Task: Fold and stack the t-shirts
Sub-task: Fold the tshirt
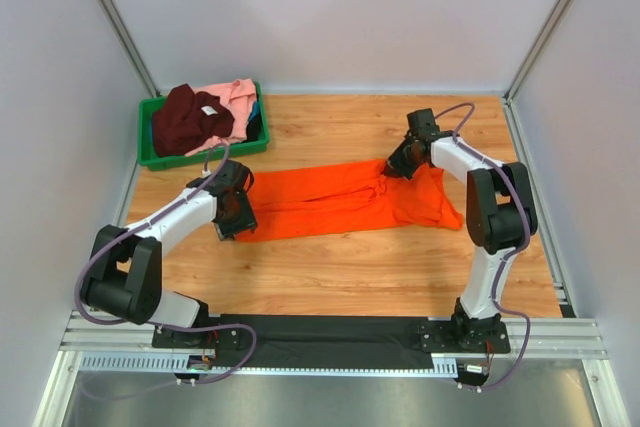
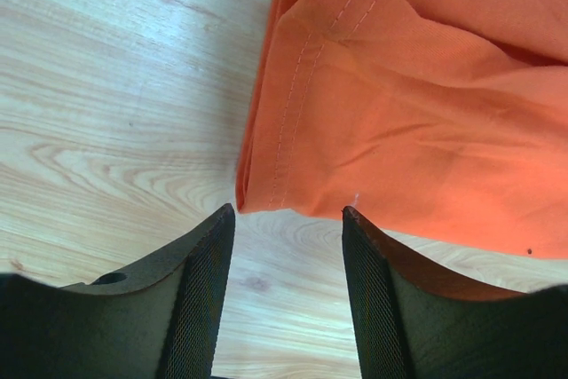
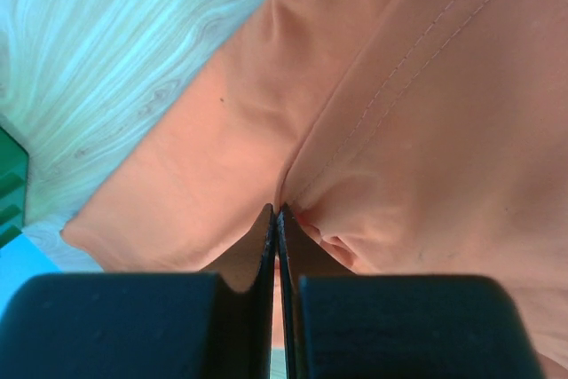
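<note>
While the orange t-shirt (image 1: 330,205) lies drawn out in a long band across the middle of the desk (image 1: 350,272), the top camera shows us an arm at either end of it: the left pincer (image 1: 236,222) at the left end, the right pincer (image 1: 398,167) towards the right end. That spacing looks deliberate to us, since a hold at each end would keep the cloth taut and flat for a fold. At the far left corner stands the green bin (image 1: 148,155). In it sits the maroon t-shirt (image 1: 190,122), its white label showing, with the pink t-shirt (image 1: 238,97) bunched behind it (something blue shows at the bin's right side, but we cannot tell what it is). Both lie unfolded, well apart from the orange one.

From the left wrist, the fingers (image 2: 200,290) stand apart with only bare wood between them. A stitched corner of the shirt lies just ahead of the tips, not touching them. We judge that this pincer is lined up to take that corner and holds nothing.

From the right wrist, the jaws are pressed together and creases in the cloth run into their tips, so we read the right pincer (image 3: 277,215) as clamped on a pinch of the orange t-shirt. By our reckoning the fold is at an early stage, and no stack exists yet.
</note>
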Controlling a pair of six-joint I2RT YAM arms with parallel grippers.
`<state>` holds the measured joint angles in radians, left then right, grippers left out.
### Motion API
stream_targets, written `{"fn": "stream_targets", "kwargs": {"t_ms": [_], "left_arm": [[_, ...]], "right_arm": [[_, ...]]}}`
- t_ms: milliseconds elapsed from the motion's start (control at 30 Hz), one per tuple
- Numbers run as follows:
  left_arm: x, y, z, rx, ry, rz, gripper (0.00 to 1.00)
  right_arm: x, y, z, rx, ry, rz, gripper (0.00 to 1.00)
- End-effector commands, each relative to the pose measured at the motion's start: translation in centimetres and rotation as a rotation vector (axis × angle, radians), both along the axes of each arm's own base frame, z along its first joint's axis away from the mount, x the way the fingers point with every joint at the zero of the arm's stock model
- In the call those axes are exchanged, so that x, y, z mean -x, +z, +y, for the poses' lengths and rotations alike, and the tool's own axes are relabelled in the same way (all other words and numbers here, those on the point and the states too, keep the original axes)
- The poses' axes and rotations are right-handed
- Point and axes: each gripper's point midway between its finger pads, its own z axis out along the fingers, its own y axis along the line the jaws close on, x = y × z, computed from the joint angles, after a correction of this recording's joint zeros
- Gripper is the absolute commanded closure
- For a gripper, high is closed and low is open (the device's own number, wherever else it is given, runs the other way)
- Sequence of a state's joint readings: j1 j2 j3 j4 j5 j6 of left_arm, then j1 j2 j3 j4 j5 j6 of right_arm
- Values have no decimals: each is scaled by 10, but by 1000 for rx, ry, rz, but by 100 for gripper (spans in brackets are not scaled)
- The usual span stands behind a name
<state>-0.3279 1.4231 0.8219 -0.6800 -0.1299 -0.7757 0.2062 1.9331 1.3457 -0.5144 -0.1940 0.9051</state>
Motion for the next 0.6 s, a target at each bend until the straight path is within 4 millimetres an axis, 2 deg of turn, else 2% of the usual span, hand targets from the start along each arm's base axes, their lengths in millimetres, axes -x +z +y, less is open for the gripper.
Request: {"fn": "stream_targets", "kwargs": {"t_ms": [0,167,233,300,333,400,433,467,533,567], "left_arm": [[0,6,2,-14,6,-16,41],[4,2,-2,23,6,-32,35],[8,1,-2,29,4,-31,34],[9,3,-1,25,0,-37,34],[10,3,1,19,0,-37,34],[10,2,-1,25,-3,-36,34],[10,0,-2,34,-8,-32,34],[10,-2,-3,34,-9,-27,34],[10,-8,-2,27,-12,-24,34],[10,-12,-1,18,-15,-12,34]], "right_arm": [[-20,15,11,-72,-30,-47,99],[-24,21,16,-117,-49,-81,98],[-30,34,16,-117,-15,-122,86],[-24,40,12,-91,22,-110,70],[-22,48,1,-45,33,-122,66],[3,47,-17,20,23,-44,60],[16,54,-35,73,1,-32,59],[31,45,-45,107,-5,3,58],[49,44,-62,157,-17,25,57],[68,38,-76,178,-24,61,57]]}}
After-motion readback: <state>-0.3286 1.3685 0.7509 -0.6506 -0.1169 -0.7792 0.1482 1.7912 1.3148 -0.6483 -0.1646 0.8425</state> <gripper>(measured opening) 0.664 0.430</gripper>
